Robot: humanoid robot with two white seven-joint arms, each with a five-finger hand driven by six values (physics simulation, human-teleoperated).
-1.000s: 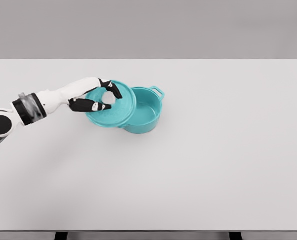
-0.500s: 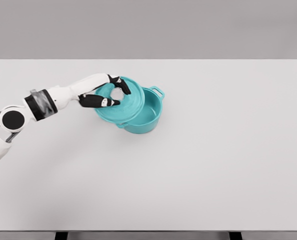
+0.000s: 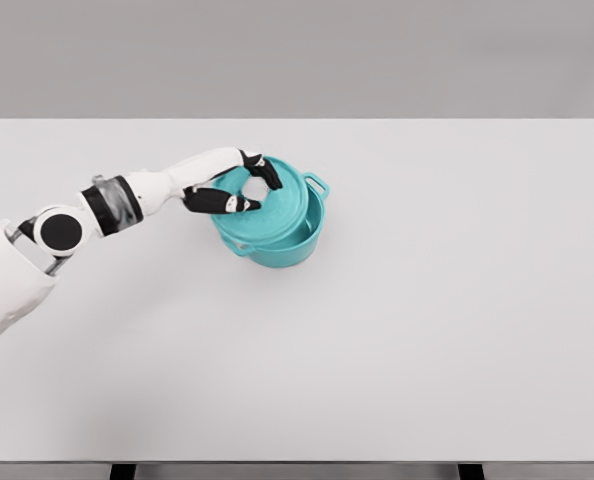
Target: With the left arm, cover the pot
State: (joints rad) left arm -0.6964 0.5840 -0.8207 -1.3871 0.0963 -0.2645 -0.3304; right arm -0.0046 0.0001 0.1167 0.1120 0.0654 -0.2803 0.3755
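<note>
A teal pot (image 3: 287,245) with side handles stands on the white table, a little left of centre toward the back. A round teal lid (image 3: 272,215) hovers tilted over the pot, covering most of its opening; a sliver of the pot's inside still shows at the right. My left hand (image 3: 249,187) reaches in from the left, its black fingers shut on the knob at the lid's top. The right arm does not show.
The white table (image 3: 427,330) stretches wide around the pot, with its front edge near the bottom of the picture. A grey wall lies behind it.
My left hand has carried the lid to the right, from beside the pot's left rim to nearly over its opening. The pot has stayed in place.
</note>
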